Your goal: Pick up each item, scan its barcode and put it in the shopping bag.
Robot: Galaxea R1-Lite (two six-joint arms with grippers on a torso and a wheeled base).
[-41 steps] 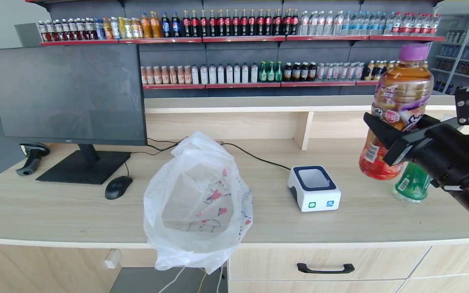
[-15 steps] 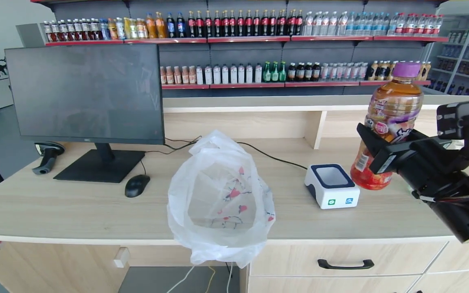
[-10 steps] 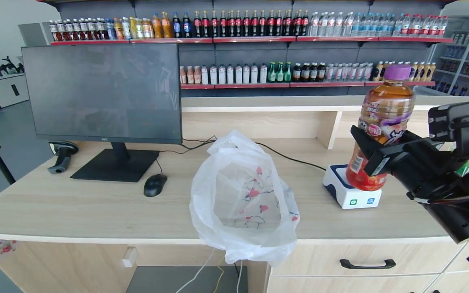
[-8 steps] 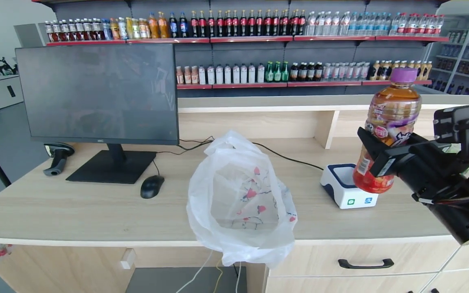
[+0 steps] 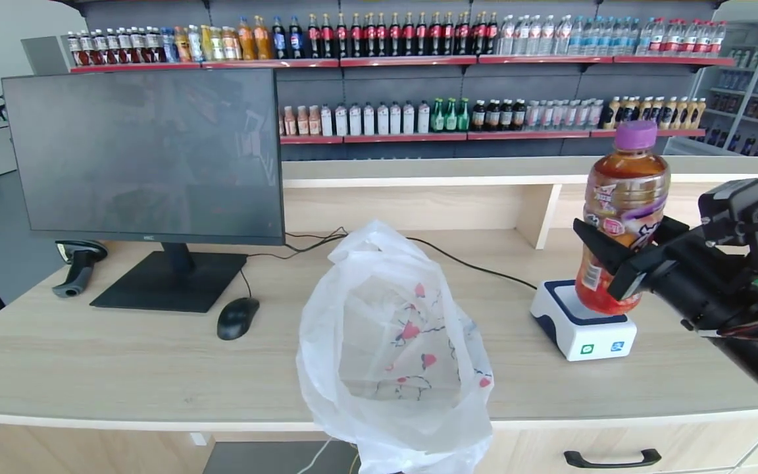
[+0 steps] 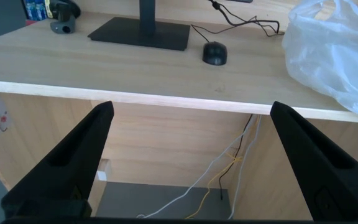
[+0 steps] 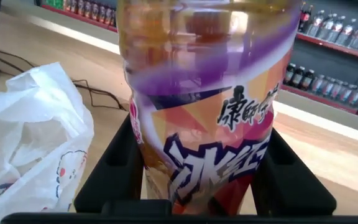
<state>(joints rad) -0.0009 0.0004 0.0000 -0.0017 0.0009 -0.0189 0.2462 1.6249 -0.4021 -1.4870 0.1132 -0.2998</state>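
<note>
The left gripper (image 6: 191, 112) hangs empty below the counter (image 5: 122, 355) edge, fingers spread wide. On the counter a handheld scanner (image 5: 75, 266) lies at 9 o'clock, with the monitor (image 5: 145, 148) at 10 and the mouse (image 5: 237, 317) at 8. The open shopping bag (image 5: 395, 355) slumps at 6. At 3, the right gripper (image 5: 616, 263) clamps the bottle (image 5: 622, 217) upright just above the white scanner box (image 5: 583, 326). Its purple label carries large characters, and the barcode strip faces 9 o'clock.

We look from the head forward and down over the worktop (image 5: 122, 368) toward the shelves (image 5: 405, 63). Our left wrist camera sits low, facing the worktop's front edge; the right one crowds the bottle (image 7: 210, 112). All three share the shopping bag (image 5: 392, 355).
</note>
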